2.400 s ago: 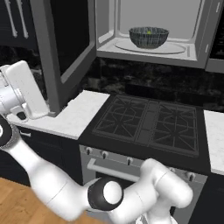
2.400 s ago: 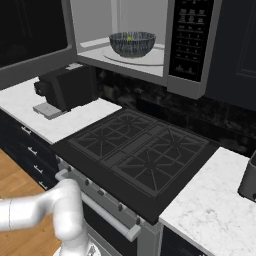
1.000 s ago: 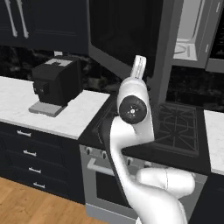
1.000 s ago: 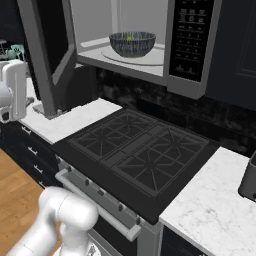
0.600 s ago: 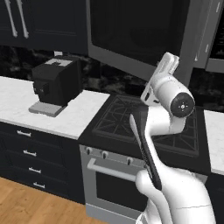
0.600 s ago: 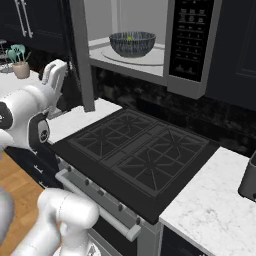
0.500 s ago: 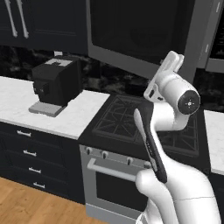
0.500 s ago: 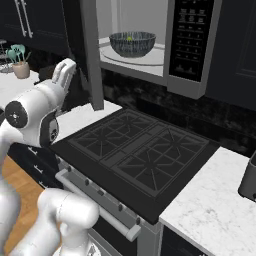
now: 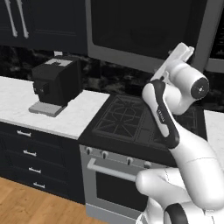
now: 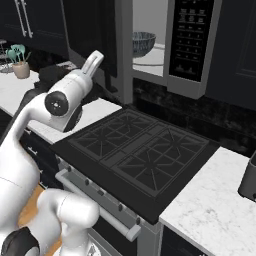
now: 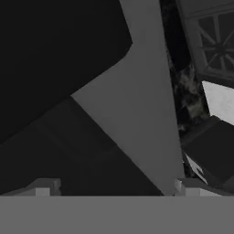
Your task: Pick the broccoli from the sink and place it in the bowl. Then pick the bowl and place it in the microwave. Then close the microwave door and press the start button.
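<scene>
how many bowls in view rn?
1. The bowl sits inside the microwave cavity, partly hidden behind the nearly closed microwave door. Others could be hidden behind that door.

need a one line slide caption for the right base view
White arm pressed to the nearly shut microwave door, bowl still visible inside, above the stove.

The microwave door (image 9: 144,33) is a grey frame around black glass. The bowl (image 10: 142,44) is mottled blue-grey outside, against a light grey cavity of the microwave (image 10: 172,45), whose control panel is black. The stove (image 10: 137,152) is black with dark grates. The countertop (image 9: 52,113) is white, faintly marbled. The coffee machine (image 9: 54,83) is black. The floor (image 9: 30,205) is orange-brown wood.
</scene>
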